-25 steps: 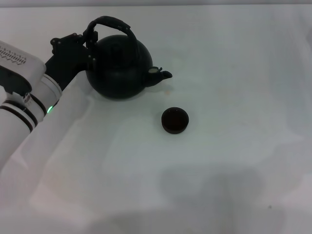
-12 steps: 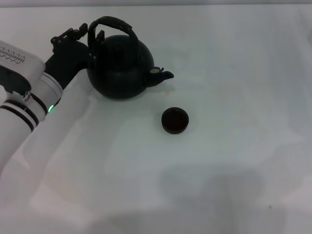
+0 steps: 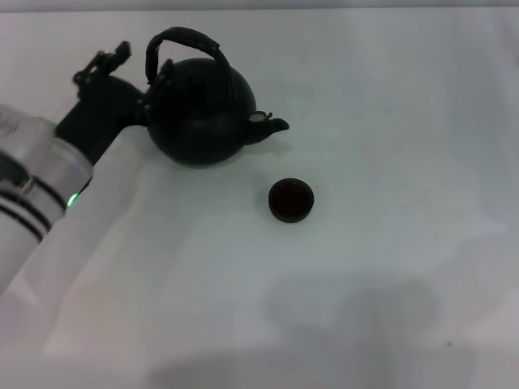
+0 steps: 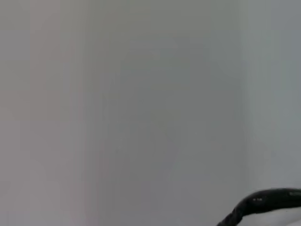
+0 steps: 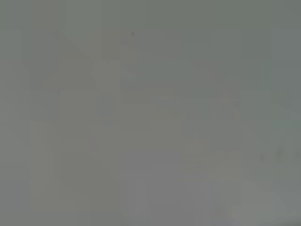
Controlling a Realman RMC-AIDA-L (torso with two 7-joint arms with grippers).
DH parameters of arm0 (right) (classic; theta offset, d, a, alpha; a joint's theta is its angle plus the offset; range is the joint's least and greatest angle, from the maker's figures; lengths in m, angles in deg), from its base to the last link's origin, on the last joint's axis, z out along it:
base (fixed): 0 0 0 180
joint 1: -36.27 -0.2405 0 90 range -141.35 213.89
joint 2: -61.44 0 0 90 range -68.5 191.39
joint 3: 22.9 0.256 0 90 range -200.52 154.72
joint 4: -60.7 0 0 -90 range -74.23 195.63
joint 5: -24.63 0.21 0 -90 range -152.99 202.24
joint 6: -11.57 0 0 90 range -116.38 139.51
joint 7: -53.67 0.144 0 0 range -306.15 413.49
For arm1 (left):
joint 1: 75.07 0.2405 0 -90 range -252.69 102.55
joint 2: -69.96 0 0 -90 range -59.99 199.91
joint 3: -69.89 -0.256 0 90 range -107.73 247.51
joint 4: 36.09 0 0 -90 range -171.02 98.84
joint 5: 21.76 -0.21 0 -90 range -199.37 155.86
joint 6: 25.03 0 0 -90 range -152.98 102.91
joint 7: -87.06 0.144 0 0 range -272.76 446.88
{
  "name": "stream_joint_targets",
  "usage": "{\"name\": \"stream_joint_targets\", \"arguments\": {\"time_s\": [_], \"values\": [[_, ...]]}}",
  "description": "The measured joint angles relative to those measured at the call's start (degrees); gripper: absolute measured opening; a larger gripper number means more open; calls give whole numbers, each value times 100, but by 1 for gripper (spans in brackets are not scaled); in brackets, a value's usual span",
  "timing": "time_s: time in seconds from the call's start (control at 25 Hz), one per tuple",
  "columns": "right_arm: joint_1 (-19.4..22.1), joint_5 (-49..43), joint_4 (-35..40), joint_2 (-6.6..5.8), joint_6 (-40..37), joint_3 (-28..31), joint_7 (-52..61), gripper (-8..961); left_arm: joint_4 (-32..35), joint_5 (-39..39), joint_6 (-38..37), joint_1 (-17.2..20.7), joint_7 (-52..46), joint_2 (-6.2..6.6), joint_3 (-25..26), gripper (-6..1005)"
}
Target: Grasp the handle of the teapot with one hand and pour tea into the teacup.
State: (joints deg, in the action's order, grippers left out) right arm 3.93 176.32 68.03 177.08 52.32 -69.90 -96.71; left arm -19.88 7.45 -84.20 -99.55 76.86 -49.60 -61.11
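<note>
Compared with a second ago, the left gripper (image 3: pixel 134 81) is pulled back toward the lower left, off the handle (image 3: pixel 182 38). Its fingers are opening. The teapot (image 3: pixel 199 109) sits upright, teacup (image 3: pixel 290 200) well apart, lower right. Could be pre-grasp or post-pour.

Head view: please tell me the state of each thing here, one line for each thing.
teapot: upright on the table, spout toward the robot's right, not lifted or tilted.
teapot handle: standing up over the body.
teacup: upright on the table, apart from the teapot; contents cannot be told.
left claw: at the teapot's left side, by the handle's base; its fingers are opening.
right claw: not in view.
</note>
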Motion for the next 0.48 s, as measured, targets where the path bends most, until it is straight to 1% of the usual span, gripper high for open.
{"name": "stream_joint_targets", "arguments": {"time_s": [0.12, 0.2, 0.4, 0.44, 0.48], "values": [[-2, 0, 12, -9, -2, 35, 0, 841, 63, 21, -307, 229, 0, 17, 38, 645], [2, 0, 15, -14, -3, 91, -9, 841, 64, 28, -451, 317, 0, 21, 42, 663], [-10, -6, 15, -15, -6, 160, -22, 841, 66, 125, -652, 448, 0, 21, 52, 663], [-11, -6, 15, -15, -6, 161, -21, 840, 67, 184, -672, 467, 0, 20, 52, 663], [-11, -6, 15, -15, -4, 162, -19, 840, 67, 455, -729, 511, 0, 13, 54, 663]]}}
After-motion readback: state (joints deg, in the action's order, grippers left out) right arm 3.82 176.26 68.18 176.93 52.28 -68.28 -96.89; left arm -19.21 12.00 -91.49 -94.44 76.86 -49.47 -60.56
